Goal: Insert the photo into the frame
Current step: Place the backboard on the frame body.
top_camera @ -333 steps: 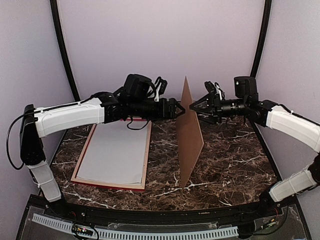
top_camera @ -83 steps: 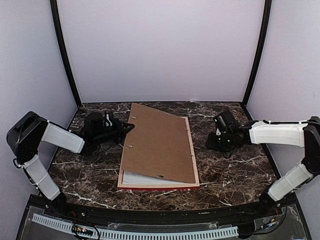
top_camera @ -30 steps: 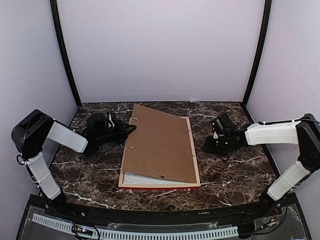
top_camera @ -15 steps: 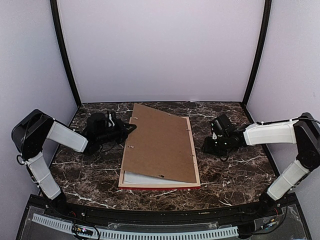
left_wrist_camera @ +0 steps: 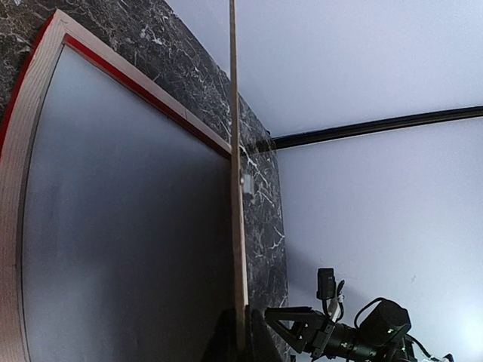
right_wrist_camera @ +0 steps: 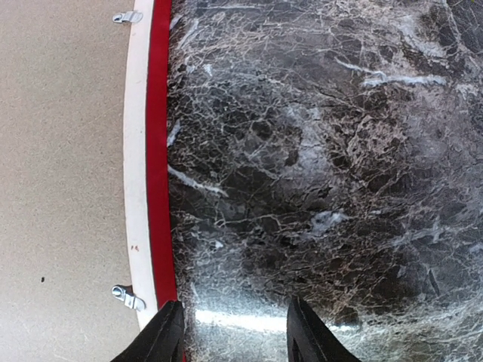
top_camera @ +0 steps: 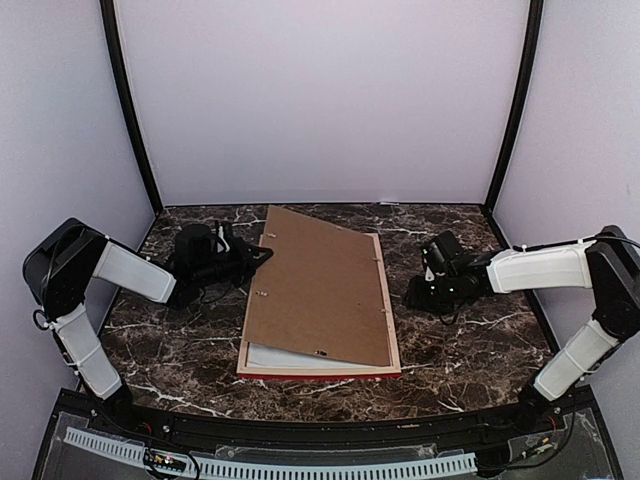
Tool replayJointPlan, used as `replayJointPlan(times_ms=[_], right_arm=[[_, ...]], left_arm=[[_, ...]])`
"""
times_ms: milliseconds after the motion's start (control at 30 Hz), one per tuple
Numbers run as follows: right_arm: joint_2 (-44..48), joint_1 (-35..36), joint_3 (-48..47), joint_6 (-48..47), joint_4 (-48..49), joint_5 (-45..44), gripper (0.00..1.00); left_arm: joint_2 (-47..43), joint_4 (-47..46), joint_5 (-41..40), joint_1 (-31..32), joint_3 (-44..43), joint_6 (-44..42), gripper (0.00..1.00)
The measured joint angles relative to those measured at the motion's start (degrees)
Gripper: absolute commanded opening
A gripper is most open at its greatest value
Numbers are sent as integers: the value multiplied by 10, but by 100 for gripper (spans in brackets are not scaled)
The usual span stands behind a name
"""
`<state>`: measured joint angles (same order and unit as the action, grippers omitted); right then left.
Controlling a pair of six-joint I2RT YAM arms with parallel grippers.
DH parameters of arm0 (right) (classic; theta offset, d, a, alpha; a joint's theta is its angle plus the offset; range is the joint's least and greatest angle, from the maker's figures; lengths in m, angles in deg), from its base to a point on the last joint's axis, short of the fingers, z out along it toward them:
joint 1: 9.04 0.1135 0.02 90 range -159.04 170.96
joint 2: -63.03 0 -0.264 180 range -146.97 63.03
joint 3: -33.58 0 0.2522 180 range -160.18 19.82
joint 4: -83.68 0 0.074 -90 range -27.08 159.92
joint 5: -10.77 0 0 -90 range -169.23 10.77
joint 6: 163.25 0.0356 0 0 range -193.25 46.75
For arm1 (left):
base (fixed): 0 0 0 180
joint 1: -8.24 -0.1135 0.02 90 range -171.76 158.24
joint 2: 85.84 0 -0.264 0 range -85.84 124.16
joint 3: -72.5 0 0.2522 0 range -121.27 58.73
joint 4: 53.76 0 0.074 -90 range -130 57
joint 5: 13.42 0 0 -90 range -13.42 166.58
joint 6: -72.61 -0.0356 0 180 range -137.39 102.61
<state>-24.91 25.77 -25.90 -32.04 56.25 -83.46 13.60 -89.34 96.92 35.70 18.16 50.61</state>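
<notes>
The frame (top_camera: pixel 320 374) lies face down at the centre of the marble table (top_camera: pixel 470 340), with its pale wood back upward and a red edge showing along the near rail. A brown backing board (top_camera: pixel 320 290) rests askew on it, and the board's far corner projects beyond the far rail. A pale sheet (top_camera: pixel 272 357) lies inside the frame beneath the board. Its printed side is hidden, so it cannot be told whether it is the print.

The left gripper (top_camera: pixel 262 252) is clamped on the board's left edge, which the left wrist view shows raised clear of the sheet. The right gripper (top_camera: pixel 410 298) sits low beside the frame's right rail. Its jaws stand apart with nothing between them, and one finger (right_wrist_camera: pixel 162 339) overlaps the red edge near a metal clip (right_wrist_camera: pixel 125 296).
</notes>
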Motion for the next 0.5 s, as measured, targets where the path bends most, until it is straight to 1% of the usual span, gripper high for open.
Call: replayJointPlan(times_ms=[233,500], right_arm=[[-4,0,1,0,4,2,47],[-7,0,1,0,6,10,48]], left_arm=[[0,16,0,-2,-10,-15,0],[0,12,0,-2,-8,-10,0]])
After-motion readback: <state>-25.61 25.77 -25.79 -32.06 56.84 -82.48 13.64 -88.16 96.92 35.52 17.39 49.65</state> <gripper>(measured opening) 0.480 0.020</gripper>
